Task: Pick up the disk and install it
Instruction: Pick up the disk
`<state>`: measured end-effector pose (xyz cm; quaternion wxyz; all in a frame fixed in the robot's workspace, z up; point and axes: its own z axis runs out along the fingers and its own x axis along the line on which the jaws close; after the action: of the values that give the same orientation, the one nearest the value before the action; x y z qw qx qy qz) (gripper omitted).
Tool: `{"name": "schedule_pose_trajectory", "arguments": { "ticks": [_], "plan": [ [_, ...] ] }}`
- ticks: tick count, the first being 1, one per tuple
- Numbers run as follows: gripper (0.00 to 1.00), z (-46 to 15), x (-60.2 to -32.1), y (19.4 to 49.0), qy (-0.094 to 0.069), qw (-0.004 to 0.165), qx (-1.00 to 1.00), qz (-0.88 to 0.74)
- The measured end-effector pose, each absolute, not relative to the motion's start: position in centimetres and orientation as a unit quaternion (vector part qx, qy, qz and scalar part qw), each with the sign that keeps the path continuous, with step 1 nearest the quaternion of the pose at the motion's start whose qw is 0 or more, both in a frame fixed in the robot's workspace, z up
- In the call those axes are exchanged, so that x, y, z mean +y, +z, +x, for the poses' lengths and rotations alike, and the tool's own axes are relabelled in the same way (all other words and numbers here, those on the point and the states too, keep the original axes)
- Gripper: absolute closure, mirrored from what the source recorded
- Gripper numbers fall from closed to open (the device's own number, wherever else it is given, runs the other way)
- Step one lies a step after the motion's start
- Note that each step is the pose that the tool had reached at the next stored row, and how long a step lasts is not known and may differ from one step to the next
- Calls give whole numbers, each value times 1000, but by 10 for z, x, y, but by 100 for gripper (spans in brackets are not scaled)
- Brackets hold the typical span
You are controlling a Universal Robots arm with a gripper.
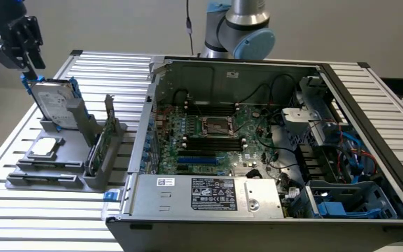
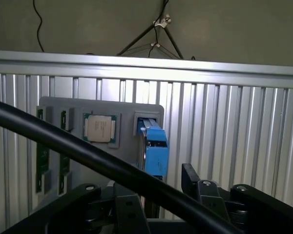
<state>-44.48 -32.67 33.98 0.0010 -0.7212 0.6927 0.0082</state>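
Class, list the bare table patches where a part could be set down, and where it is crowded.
Free: slats in front of the grey holder; slats between it and the far edge. Crowded: holder with disk; open computer case.

Worktop [image 1: 19,210]: slatted silver metal.
Computer case [image 1: 243,64]: lid off, motherboard [image 1: 215,136] on show.
Grey holder [image 1: 54,181]: square chip [image 1: 44,147] lying flat, upright card [image 1: 107,131] alongside, possibly slotted in.

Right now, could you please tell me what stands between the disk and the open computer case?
In the exterior view, a thin grey upright card stands between the disk and the computer case, on the same grey holder.
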Motion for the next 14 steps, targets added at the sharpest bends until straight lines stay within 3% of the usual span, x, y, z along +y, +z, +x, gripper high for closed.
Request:
{"name": "schedule_pose_trajectory", "arguments": {
  "ticks": [14],
  "plan": [
    [52,-453,-327,314,8,1,693,-721]
  ]
}}
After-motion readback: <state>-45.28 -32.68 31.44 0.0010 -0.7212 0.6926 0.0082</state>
